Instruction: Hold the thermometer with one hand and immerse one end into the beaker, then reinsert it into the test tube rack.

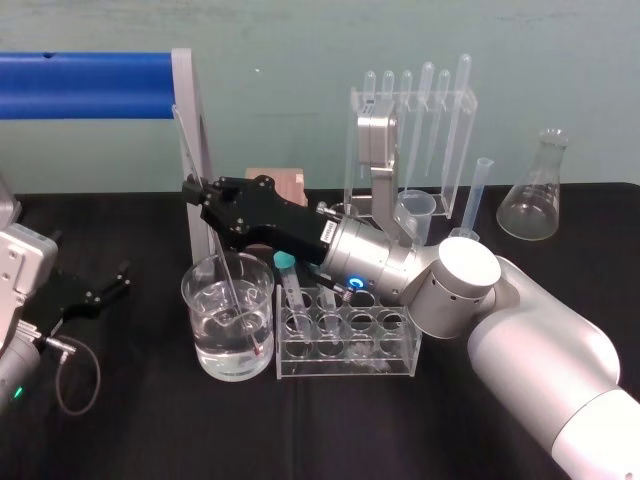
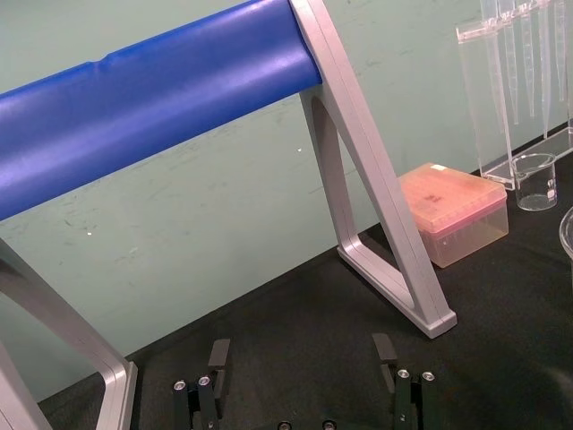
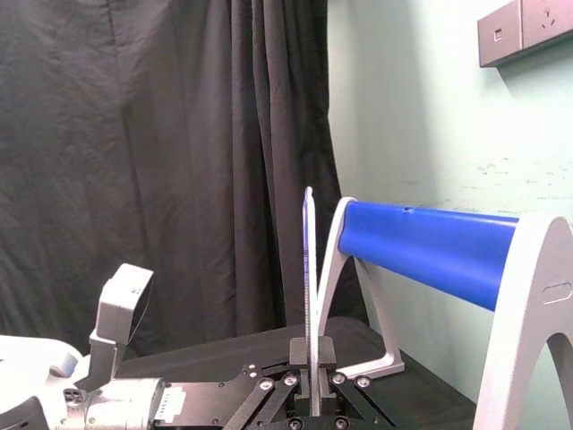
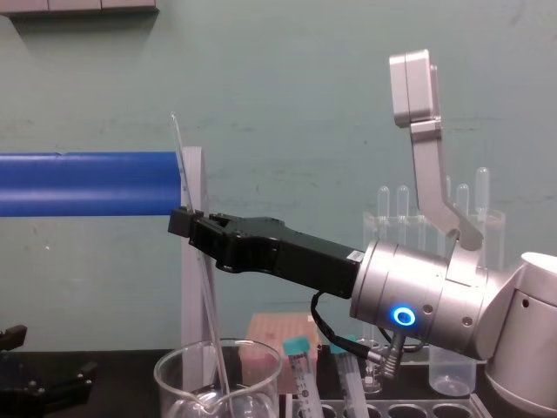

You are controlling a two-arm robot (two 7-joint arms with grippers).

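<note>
While your right hand (image 1: 192, 192) hangs above the beaker (image 1: 196, 312), it's reaching in from the right across the test tube rack (image 1: 345, 366), and its two black fingers are pinched on the thermometer (image 1: 232, 275) roughly at mid-length. So a good bit of glass sticks up above the hand, and the rest slants down below it. The chest view shows the rod leaning a little, top end toward the robot's left. The bottom end is inside the beaker, down in the water near the base. The rack sits just beside the beaker on the right, with a teal-capped tube (image 1: 287, 262) in it. Your left hand (image 1: 108, 284) is parked low over the black desk (image 1: 130, 420) on the left, well apart from all this, fingers spread with nothing in them.
</note>
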